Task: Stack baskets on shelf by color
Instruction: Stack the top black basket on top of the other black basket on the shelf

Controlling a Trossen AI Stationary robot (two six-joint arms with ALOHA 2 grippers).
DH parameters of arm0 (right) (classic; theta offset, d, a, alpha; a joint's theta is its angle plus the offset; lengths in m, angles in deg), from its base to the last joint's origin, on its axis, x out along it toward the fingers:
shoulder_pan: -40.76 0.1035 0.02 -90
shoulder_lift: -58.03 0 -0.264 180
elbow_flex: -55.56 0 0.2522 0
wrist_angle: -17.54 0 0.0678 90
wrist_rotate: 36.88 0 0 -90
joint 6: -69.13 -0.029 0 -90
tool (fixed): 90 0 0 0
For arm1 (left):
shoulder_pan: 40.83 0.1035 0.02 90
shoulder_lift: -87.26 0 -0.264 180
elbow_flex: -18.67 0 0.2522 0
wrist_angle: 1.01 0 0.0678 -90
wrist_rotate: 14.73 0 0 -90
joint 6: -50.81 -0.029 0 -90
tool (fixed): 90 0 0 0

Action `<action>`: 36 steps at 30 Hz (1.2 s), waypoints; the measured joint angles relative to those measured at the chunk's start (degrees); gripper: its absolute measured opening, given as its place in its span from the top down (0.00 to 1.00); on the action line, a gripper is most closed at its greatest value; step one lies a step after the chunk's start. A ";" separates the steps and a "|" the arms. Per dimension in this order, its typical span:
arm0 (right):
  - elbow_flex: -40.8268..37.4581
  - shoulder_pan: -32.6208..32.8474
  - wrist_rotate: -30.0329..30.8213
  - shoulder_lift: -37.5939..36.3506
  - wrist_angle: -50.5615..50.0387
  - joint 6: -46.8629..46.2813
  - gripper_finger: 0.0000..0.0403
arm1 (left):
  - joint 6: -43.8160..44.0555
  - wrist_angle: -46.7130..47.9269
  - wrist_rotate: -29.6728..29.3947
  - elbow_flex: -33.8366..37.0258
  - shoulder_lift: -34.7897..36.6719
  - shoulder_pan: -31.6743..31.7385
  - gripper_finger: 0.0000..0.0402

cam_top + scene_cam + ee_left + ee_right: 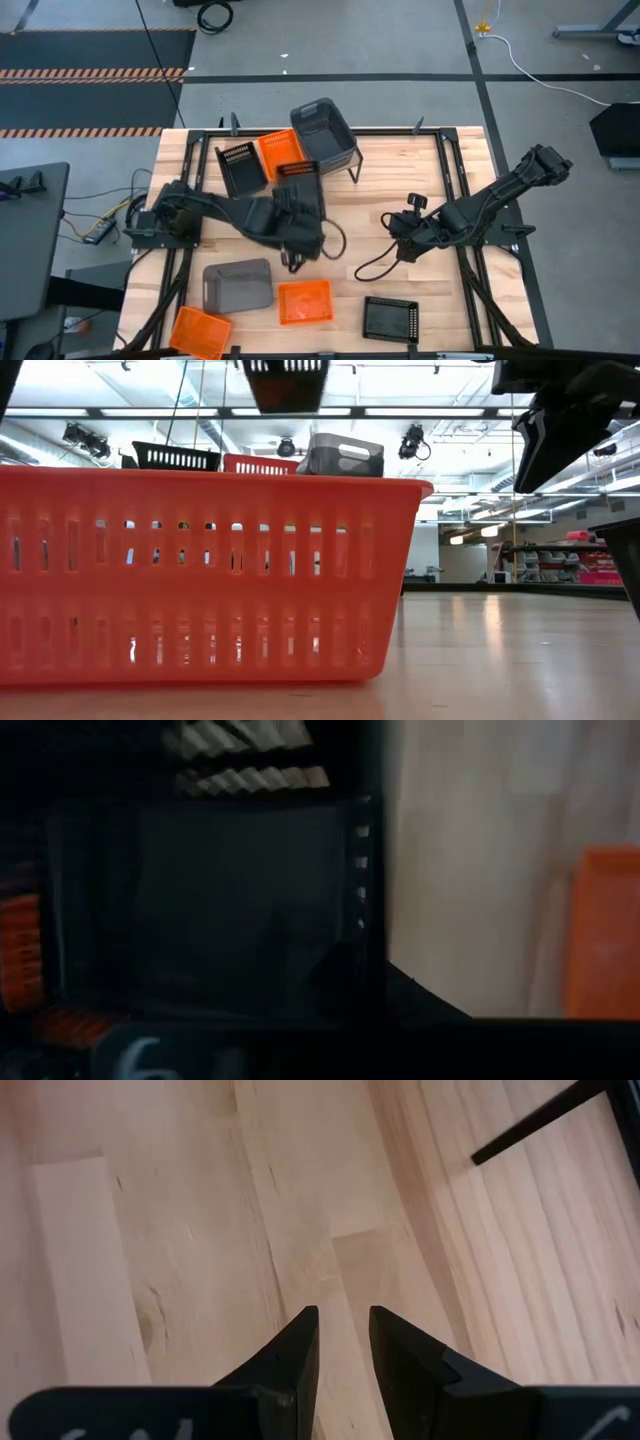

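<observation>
Seen from above, we find the left arm stretched from the bench's left edge toward its middle, its left claw [297, 212] clamped together on the rim of a black basket [300, 192], which hangs lifted just in front of the shelf [345, 150]. Behind this claw, on the shelf, sit a second black basket [237, 166], an orange basket [281, 153] and a deeper dark-grey bin [325, 130], side by side. Nearer than the claw, on the bench [355, 215], lie a grey bin [238, 284], two more orange baskets [304, 301] [200, 332] and a further black one [391, 320]. The right arm reaches in from the right edge; its right claw [343, 1342] hovers over bare wood with the fingers slightly apart and nothing between them. The bench is of pale wooden planks; around it we see grey floor with striped matting to the left. The low view shows an orange basket [200, 575] close up, with ceiling lights and far shelving in the room behind.
</observation>
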 joint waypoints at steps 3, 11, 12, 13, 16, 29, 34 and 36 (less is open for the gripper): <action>0.00 0.00 -0.03 0.02 0.25 0.00 0.75 | 1.33 0.83 -0.24 3.00 2.24 3.27 0.99; 0.00 0.26 -0.08 0.03 0.30 0.02 0.75 | 3.04 0.35 -1.01 15.78 13.46 10.99 0.99; 0.00 0.26 -0.08 0.03 0.30 0.02 0.75 | 3.69 0.57 -1.07 17.59 15.12 11.63 0.99; 0.00 0.26 -0.09 0.03 0.35 0.02 0.75 | 4.14 0.10 -1.07 19.42 16.94 12.14 0.99; 0.00 0.26 -0.08 0.03 0.45 0.04 0.75 | 5.61 0.28 -0.15 25.14 21.75 12.94 0.99; 0.02 0.26 -0.04 0.03 0.87 0.07 0.75 | 6.07 -0.10 2.43 36.17 29.00 13.21 0.99; 0.02 0.26 -0.04 0.03 0.91 0.17 0.75 | 5.94 -0.44 5.04 38.84 28.89 14.63 0.99; 0.02 0.26 -0.04 0.03 1.08 0.39 0.75 | 5.18 -1.11 5.71 39.74 28.89 14.65 0.98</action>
